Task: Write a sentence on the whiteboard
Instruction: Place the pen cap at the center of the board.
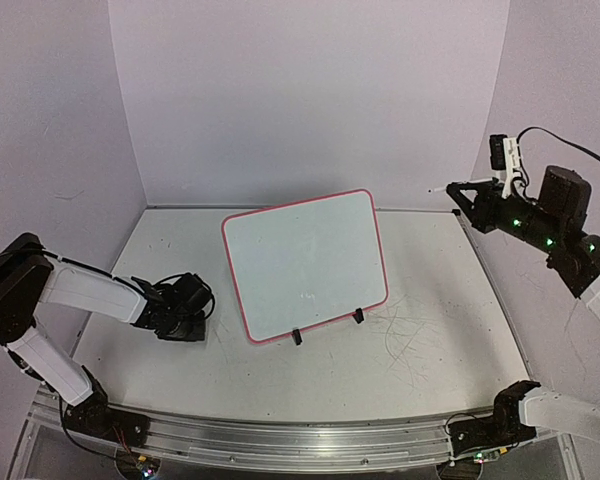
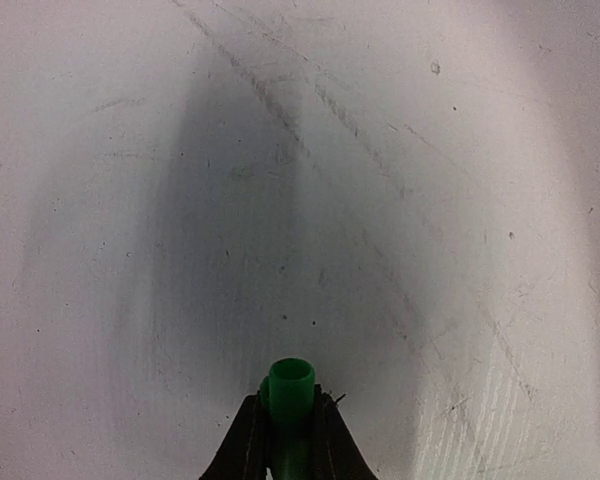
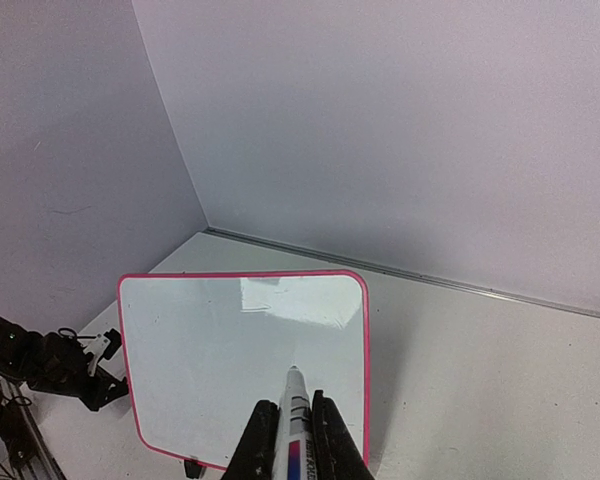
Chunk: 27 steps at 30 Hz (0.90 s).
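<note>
The whiteboard [image 1: 305, 265] [image 3: 240, 360] stands tilted mid-table, white with a pink-red rim. The sentence is not in view; the board's face shows only a tiny faint mark. My right gripper [image 1: 467, 195] [image 3: 292, 402] hangs high at the far right, well off the board, shut on a white marker [image 3: 295, 385] whose bare tip [image 1: 435, 188] points toward the board. My left gripper [image 1: 185, 322] [image 2: 290, 400] sits low over the table left of the board, shut on a green marker cap [image 2: 291, 385].
Two black clip feet [image 1: 297, 337] [image 1: 358, 316] prop the board's near edge. Grey scuff marks [image 1: 410, 340] streak the tabletop on the right. Walls close the back and both sides. A metal rail [image 1: 280, 440] runs along the near edge.
</note>
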Each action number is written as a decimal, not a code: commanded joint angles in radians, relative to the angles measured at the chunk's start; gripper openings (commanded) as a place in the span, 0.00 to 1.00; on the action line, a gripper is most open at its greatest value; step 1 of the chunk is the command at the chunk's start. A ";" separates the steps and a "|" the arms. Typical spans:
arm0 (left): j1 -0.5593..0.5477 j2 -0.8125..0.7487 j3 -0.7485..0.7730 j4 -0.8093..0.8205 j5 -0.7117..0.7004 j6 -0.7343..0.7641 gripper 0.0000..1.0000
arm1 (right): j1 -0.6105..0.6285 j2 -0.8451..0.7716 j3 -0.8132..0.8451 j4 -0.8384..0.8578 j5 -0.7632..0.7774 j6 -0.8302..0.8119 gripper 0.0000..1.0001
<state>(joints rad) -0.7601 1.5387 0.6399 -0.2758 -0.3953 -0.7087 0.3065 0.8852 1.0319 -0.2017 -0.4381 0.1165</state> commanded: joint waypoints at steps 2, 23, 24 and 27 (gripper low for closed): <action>0.004 -0.021 -0.023 0.023 0.008 -0.006 0.17 | 0.002 0.004 -0.007 0.037 0.006 0.004 0.00; 0.005 -0.356 -0.028 -0.018 -0.006 -0.018 0.57 | 0.002 0.055 -0.007 0.059 0.111 0.116 0.00; 0.005 -0.381 -0.020 -0.029 -0.011 -0.015 0.60 | 0.002 0.068 0.002 0.059 0.078 0.123 0.00; 0.013 -0.440 0.017 -0.052 0.011 0.004 0.70 | 0.002 0.102 0.025 0.059 -0.018 0.114 0.00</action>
<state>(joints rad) -0.7594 1.1689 0.6023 -0.2844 -0.3799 -0.7155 0.3065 0.9482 1.0263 -0.1798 -0.3543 0.2021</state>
